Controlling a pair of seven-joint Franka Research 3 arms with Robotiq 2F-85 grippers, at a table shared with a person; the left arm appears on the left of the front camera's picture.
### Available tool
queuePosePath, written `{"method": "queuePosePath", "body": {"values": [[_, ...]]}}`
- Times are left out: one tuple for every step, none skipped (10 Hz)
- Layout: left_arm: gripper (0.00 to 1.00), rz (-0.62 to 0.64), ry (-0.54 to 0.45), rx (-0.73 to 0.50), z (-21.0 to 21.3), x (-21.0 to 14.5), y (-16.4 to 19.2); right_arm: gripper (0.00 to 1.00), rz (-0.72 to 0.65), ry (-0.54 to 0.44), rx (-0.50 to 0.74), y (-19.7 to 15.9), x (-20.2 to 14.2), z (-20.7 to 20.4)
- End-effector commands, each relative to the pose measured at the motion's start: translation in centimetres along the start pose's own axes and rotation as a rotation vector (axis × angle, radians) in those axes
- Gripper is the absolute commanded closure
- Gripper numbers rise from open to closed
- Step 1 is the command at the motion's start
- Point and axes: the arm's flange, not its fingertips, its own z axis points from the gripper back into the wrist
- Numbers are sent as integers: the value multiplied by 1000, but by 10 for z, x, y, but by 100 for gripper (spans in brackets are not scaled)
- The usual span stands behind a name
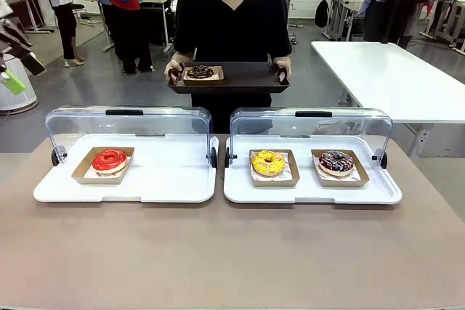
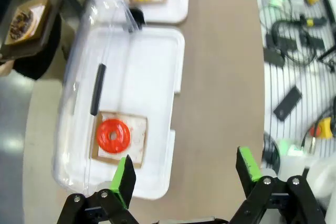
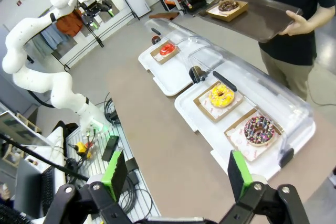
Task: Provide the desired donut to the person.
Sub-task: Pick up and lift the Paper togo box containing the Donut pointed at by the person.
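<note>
The person (image 1: 231, 23) stands at the far side holding a dark tray (image 1: 247, 78) with a chocolate donut (image 1: 200, 72) on a cardboard square. On the left white tray (image 1: 167, 176) lies a red donut (image 1: 109, 160). The right white tray (image 1: 305, 192) carries a yellow donut (image 1: 268, 162) and a dark sprinkled donut (image 1: 336, 161). Both clear lids stand open. My left gripper (image 2: 185, 163) hangs open high above the table, the red donut (image 2: 113, 135) below and ahead of it. My right gripper (image 3: 176, 163) is open too, well back from the yellow donut (image 3: 221, 95) and the sprinkled donut (image 3: 259, 129).
Bare brown tabletop (image 1: 232, 252) stretches in front of both trays. A white table (image 1: 392, 70) stands at the back right, with bystanders behind. Beside my table, cables and tools (image 2: 299, 51) lie on a striped surface. My left arm (image 3: 31, 51) rises high at the left.
</note>
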Motion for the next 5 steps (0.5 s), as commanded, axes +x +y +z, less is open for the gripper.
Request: {"method": "queuePosePath", "body": {"values": [[0,83,-373,-25,24,-56,11,0,7,-21,13,1,1,-1],[0,78,-471,29,40,-79,10,0,7,-21,13,1,1,-1],[0,50,-564,35,49,-106,2,0,7,-21,13,1,1,-1],[0,40,-597,98,61,-135,0,0,7,-21,13,1,1,-1],[0,51,-637,116,71,-161,2,0,7,-21,13,1,1,-1]]}}
